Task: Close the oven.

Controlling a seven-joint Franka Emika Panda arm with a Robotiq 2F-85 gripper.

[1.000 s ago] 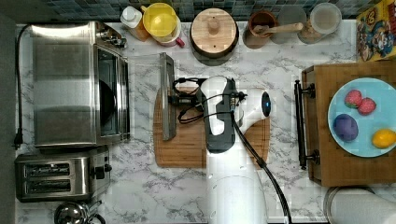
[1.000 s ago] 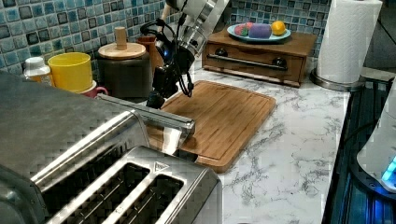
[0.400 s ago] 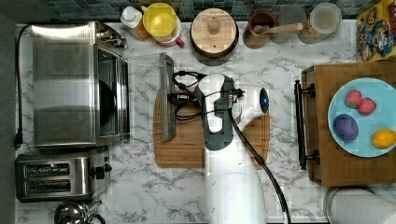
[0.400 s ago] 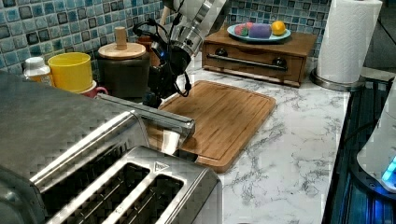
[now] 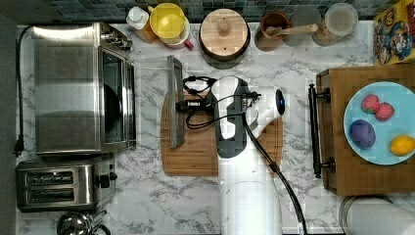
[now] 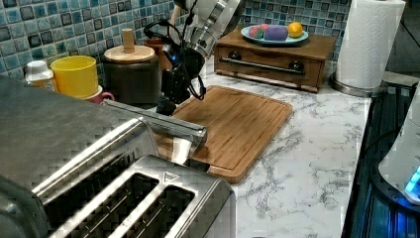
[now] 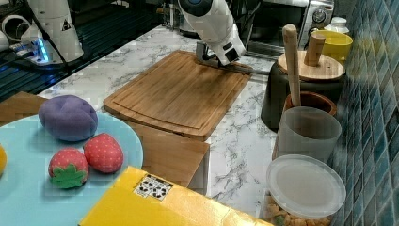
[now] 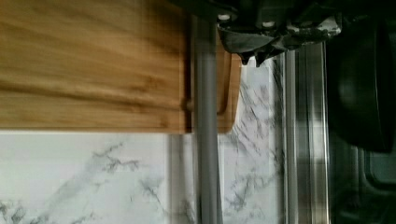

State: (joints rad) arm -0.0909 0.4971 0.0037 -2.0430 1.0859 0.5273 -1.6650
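The oven (image 5: 73, 88) stands at the top view's left, a steel box with its glass door (image 5: 151, 98) folded down flat and open. The door's long bar handle (image 5: 175, 122) lies over the edge of the cutting board (image 5: 195, 156). My gripper (image 5: 182, 105) sits right at the handle's middle, on the board side. From the left view the gripper (image 6: 166, 105) hangs just above the handle (image 6: 163, 126), touching or nearly so. The wrist view shows the handle (image 8: 205, 140) running past the gripper (image 8: 254, 51), with the dark oven cavity (image 8: 359, 93) beyond.
A two-slot toaster (image 5: 58, 186) stands beside the oven. A yellow cup (image 5: 169, 22) and a wooden-lidded jar (image 5: 224, 34) line the back wall. A wooden drawer box (image 5: 362, 166) carries a blue plate at the top view's right. A paper towel roll (image 6: 371, 44) stands beside it.
The arm has barely shifted, keeping the gripper close against the door handle. The door has stayed open and flat.
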